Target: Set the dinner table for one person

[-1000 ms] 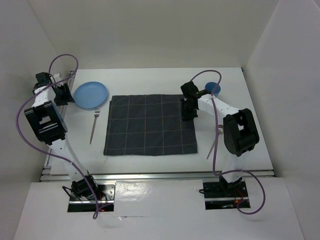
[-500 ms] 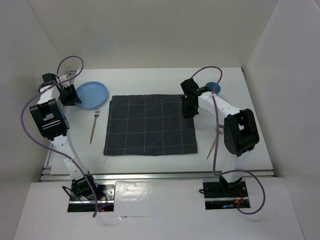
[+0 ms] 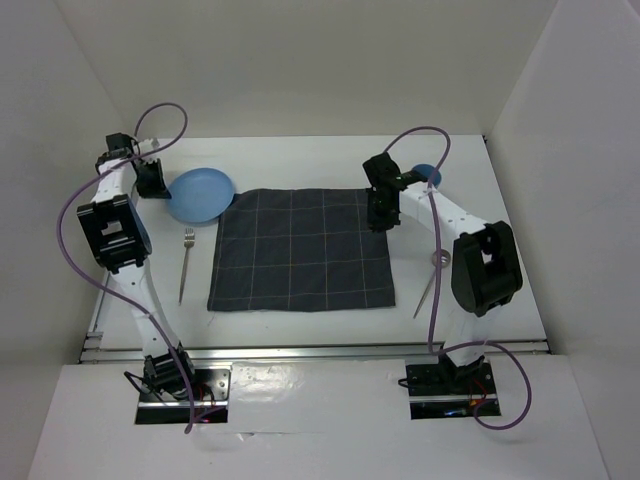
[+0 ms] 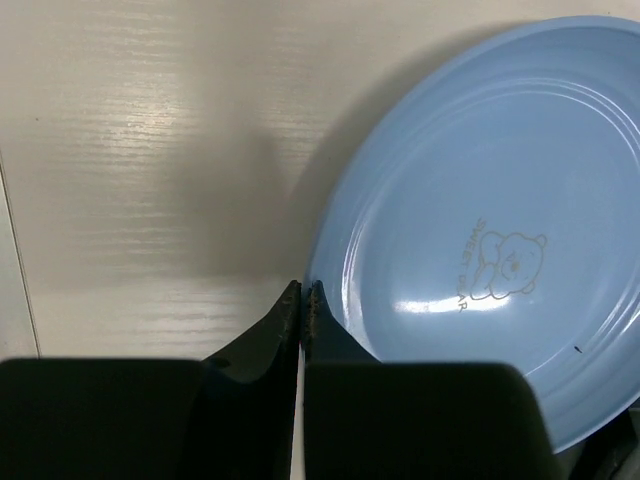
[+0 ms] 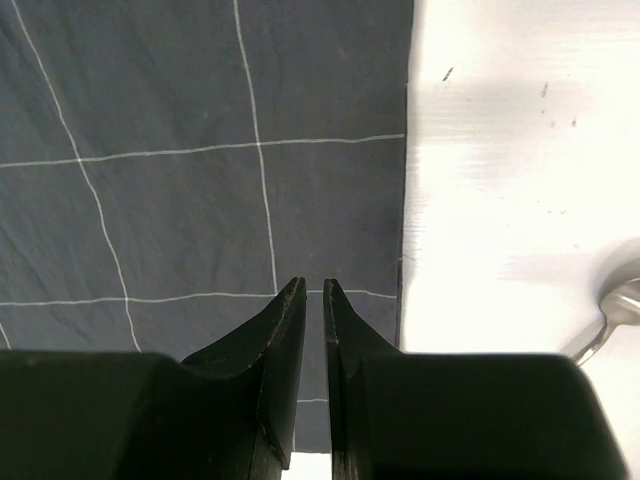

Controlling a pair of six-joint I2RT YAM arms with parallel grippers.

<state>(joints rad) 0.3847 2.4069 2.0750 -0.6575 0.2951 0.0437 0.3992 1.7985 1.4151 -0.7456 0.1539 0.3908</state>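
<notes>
Left arm (image 3: 110, 230): rises from its base at the near-left edge and reaches to the far-left part of the bench, with the wrist turned toward the right and a purple cable looping above it.
Left tool (image 4: 302, 290): fingers pressed together, tips right at the left rim of the blue plate (image 4: 500, 200). Whether the rim is nipped between them cannot be told.
Blue plate: lies flat, far left. In the top view its right rim meets the far-left corner of the checked cloth (image 3: 300, 250).
Writing: faint print inside the plate that seems to read "SWEET BEAR", beside a small outline drawing of a bear.
Fork (image 3: 185, 265): lies on the bench nearer than the plate, just left of the cloth, tines toward the far side.
Checked cloth: dark grey with thin pale lines, spread flat in the middle.
Right tool (image 5: 312, 285): points down over the cloth just inside its right edge, near the far corner. The fingers are nearly together, with a slim gap and nothing seen in it.
Right arm (image 3: 485, 265): goes up from the near-right base to an elbow at the right, with the forearm angled back and to the left.
Blue dish (image 3: 427, 174): partly hidden behind the right forearm.
Spoon (image 3: 432, 280): lies on the bench right of the cloth, bowl toward the far side.
Dinner table (image 3: 300, 160): the white bench under everything, with a metal rail along its near edge.
</notes>
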